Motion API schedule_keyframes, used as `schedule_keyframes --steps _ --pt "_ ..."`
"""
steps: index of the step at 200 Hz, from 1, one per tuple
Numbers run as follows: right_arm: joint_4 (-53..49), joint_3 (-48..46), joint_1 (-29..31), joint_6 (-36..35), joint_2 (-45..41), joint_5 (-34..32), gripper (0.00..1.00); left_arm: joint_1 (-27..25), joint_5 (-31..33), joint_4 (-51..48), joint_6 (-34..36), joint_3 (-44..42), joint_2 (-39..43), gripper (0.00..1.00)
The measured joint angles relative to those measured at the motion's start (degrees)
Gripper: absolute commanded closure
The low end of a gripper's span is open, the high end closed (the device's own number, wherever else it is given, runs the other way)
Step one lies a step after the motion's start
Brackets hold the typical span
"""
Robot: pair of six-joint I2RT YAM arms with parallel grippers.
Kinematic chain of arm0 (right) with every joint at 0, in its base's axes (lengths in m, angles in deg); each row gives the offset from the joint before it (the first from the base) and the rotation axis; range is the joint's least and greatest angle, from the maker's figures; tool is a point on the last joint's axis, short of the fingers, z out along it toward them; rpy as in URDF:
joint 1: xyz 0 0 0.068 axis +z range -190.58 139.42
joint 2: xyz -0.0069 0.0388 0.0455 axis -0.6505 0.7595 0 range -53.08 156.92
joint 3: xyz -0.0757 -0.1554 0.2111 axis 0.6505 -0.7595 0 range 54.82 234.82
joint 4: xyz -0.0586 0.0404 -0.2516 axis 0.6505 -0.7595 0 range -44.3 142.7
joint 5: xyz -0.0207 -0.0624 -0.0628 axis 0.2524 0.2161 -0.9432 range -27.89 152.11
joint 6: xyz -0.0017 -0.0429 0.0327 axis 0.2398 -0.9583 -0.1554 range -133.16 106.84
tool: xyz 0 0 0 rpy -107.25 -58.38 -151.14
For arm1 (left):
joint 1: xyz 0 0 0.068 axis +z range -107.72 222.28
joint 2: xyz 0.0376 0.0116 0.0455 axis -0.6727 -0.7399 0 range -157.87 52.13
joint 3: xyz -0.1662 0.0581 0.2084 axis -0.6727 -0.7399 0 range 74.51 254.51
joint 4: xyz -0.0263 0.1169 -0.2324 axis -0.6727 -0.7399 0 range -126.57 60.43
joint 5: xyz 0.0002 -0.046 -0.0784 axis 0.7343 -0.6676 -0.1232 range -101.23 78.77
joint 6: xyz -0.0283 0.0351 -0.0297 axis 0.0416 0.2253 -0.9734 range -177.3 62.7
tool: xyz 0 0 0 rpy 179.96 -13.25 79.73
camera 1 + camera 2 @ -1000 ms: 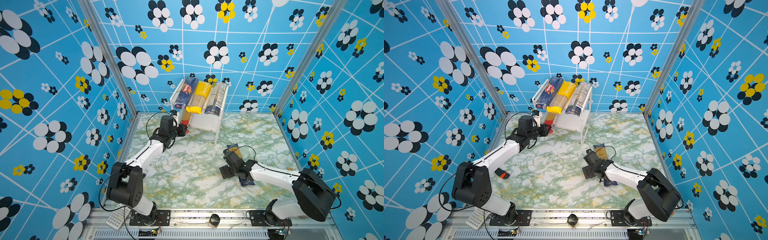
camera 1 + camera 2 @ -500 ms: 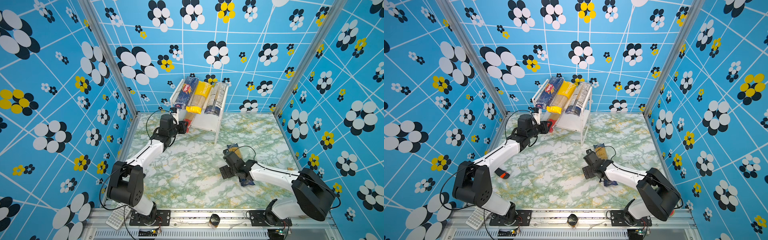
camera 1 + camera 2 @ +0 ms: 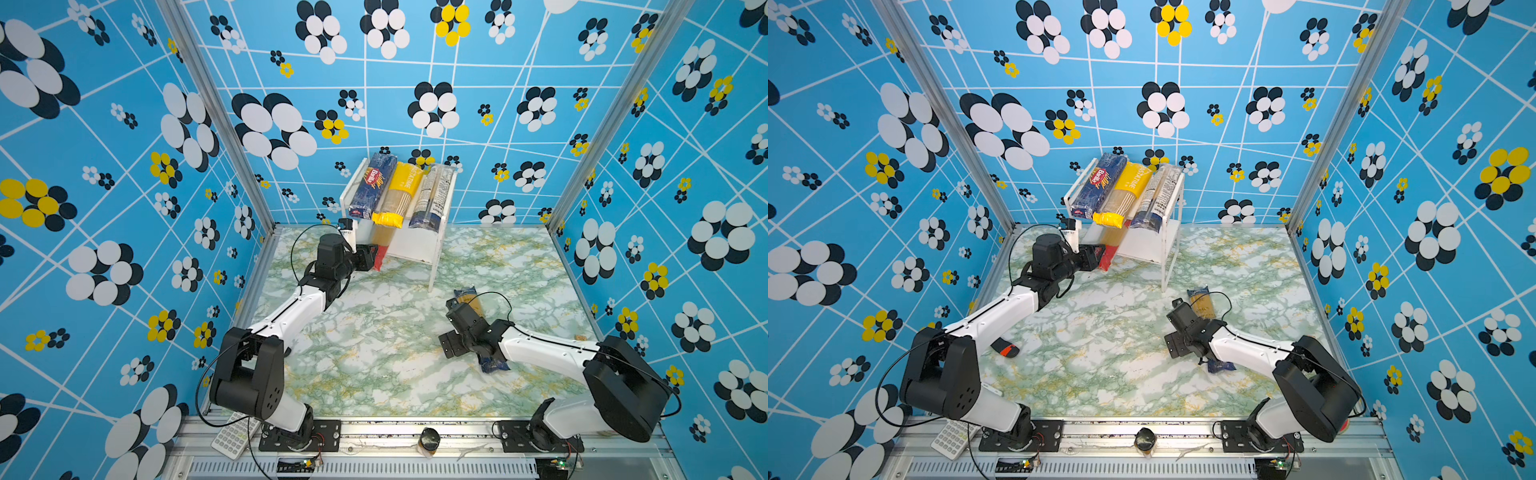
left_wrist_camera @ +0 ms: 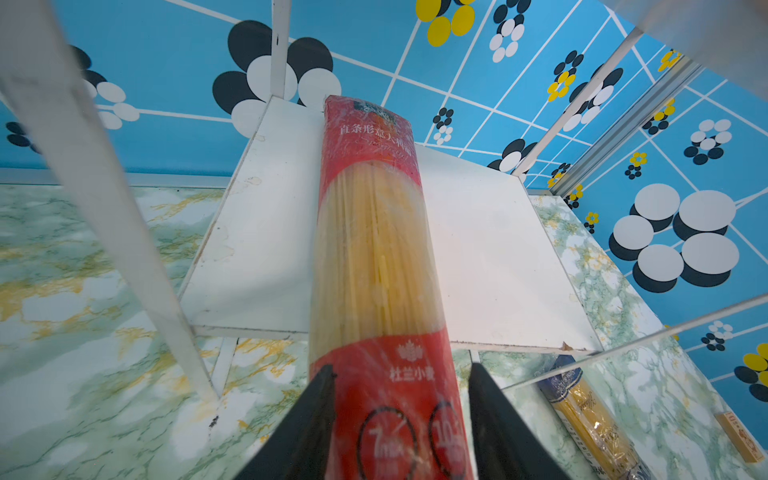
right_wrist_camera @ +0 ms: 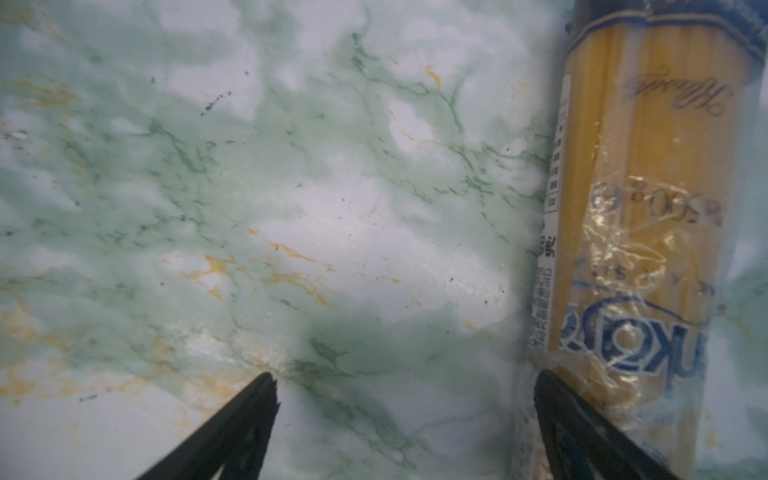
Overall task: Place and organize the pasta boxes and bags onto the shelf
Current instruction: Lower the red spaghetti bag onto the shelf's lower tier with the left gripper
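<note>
Where the shelf (image 3: 415, 247) stands at the back of the marbled tabletop (image 3: 374, 340), its upper board carries three packs side by side: the dark blue Barilla box (image 3: 374, 187), the yellow bag (image 3: 399, 193) and the white-labelled blue-ended bag (image 3: 432, 197). Their near ends overhang the front edge.

The red-ended bag (image 4: 374, 249) lies lengthwise on the lower board, with bare white board on either side of it. Its near red end projects past the board's front edge. The left gripper (image 4: 401, 370) is level with this lower tier. Its jaws stand apart, flanking the projecting red end, and a sliver of background shows between one finger and the wrapper.

The gold-labelled blue-ended bag (image 5: 648, 208) lies flat on the tabletop, in front of the shelf's right legs and well apart from the shelf. The right arm partly covers it in both top views. The right gripper (image 5: 405, 390) is lowered close to the tabletop with its jaws spread wide. Only bare marble lies between them, and one finger sits at the bag's long edge.

A short black-and-orange object (image 3: 1005, 348) rests on the tabletop beside the left arm.
</note>
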Motion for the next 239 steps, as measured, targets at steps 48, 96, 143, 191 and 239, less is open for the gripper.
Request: schedule_keyframes --steps 48,96,143,191,239 --pt "0.00 0.00 0.00 0.00 0.00 0.02 0.01 0.00 0.15 0.39 1.38 -4.59 3.98 0.31" --pt "0.00 0.00 0.00 0.00 0.11 0.07 0.01 -0.39 -0.46 0.46 2.12 -9.22 9.42 0.20" --pt "0.33 0.02 0.00 -0.02 0.83 0.42 0.01 -3.32 0.26 1.42 3.26 -13.77 13.44 0.14" --pt "0.48 0.02 0.00 -0.02 0.94 0.46 0.01 -5.44 3.45 2.12 4.48 -14.67 13.00 0.13" --pt "0.48 0.02 0.00 -0.02 0.94 0.46 0.01 -6.69 7.32 4.13 4.66 -14.64 9.81 0.16"
